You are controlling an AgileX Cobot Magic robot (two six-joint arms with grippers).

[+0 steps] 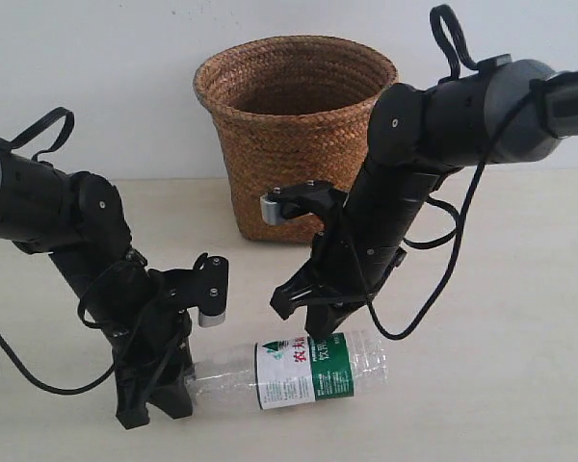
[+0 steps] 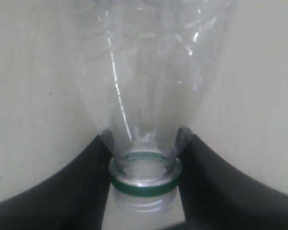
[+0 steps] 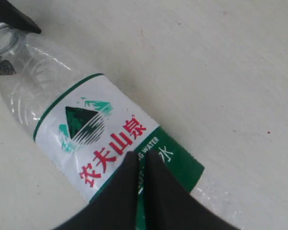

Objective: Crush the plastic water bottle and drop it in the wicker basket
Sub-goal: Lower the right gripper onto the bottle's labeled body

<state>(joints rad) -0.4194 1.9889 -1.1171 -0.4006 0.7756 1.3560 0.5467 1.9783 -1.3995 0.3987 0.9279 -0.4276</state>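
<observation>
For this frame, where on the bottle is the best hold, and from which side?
The neck, between the green ring and the shoulder, approached from the mouth end. The bottle lies on its side, neck towards the left gripper, which clamps there; the ring should stop slipping, while the thin body would probably buckle.

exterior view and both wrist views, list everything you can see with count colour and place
plastic water bottle: one, clear with green-and-white label, on its side on the table, in front of the basket
wicker basket: one, brown, upright at the back by the wall
table: one, pale beige, underneath
wall: one, white, behind the basket
left arm and right arm: two, black, cabled, either side of the bottle
left fingers: two, black, closed around the bottle's neck at the green ring
right fingers: two, black, closed together, tips at the label
</observation>
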